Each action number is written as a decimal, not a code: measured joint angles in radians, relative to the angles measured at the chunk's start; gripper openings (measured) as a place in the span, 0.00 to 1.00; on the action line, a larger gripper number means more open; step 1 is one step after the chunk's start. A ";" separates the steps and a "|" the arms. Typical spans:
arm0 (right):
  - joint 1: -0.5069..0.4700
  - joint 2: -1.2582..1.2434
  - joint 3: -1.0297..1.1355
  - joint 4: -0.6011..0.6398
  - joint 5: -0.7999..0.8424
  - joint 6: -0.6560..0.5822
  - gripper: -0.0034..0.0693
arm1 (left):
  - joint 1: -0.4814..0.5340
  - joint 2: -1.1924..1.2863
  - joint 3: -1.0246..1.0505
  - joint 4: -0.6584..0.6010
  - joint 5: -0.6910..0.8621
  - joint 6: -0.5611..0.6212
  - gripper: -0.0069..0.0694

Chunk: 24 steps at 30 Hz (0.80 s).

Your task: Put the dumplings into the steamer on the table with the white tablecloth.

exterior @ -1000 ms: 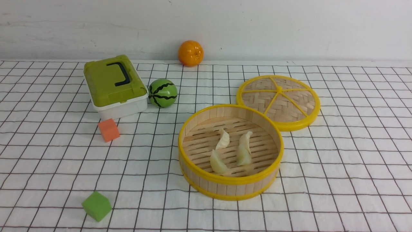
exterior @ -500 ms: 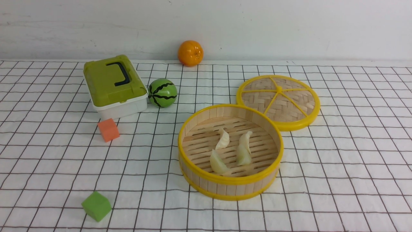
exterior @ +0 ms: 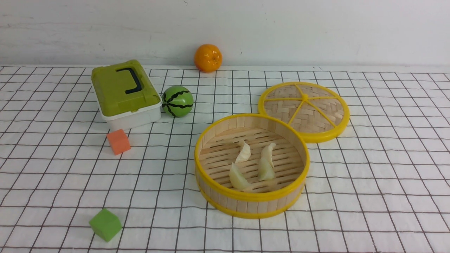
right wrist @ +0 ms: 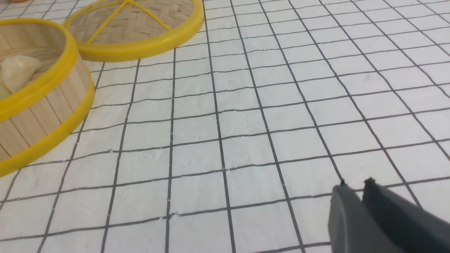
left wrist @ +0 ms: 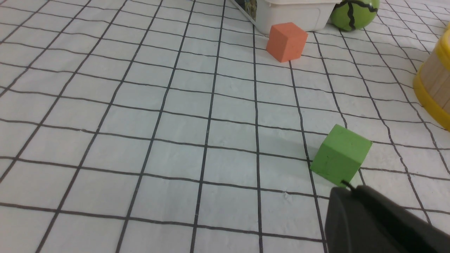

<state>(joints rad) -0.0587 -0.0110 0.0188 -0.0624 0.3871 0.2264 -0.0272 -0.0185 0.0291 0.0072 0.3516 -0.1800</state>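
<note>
Three dumplings (exterior: 258, 161), perhaps four, lie in the steamer (exterior: 251, 203) mid-table; left gripper (left wrist: 348, 188) closed and empty, right gripper (right wrist: 355, 183) barely parted, empty.

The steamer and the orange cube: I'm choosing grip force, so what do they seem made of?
The steamer looks like pale bamboo or wood slats, matte, with visible slat seams, bound by glossy yellow rims that look plastic. The orange cube looks like soft foam or matte rubber: dull surface with no shine and slightly rounded edges, though hard plastic cannot be ruled out.
</note>
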 joint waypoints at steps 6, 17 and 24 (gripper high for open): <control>0.000 0.000 0.000 0.000 0.000 0.000 0.15 | 0.000 0.000 0.000 0.000 0.000 0.000 0.07; 0.000 0.000 0.000 0.000 0.000 0.000 0.18 | 0.000 0.000 0.000 0.000 0.000 0.000 0.08; 0.000 0.000 0.000 0.000 0.000 0.000 0.19 | 0.000 0.000 0.000 0.000 0.000 0.000 0.08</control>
<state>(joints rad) -0.0587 -0.0110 0.0188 -0.0624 0.3871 0.2264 -0.0272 -0.0185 0.0291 0.0072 0.3519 -0.1800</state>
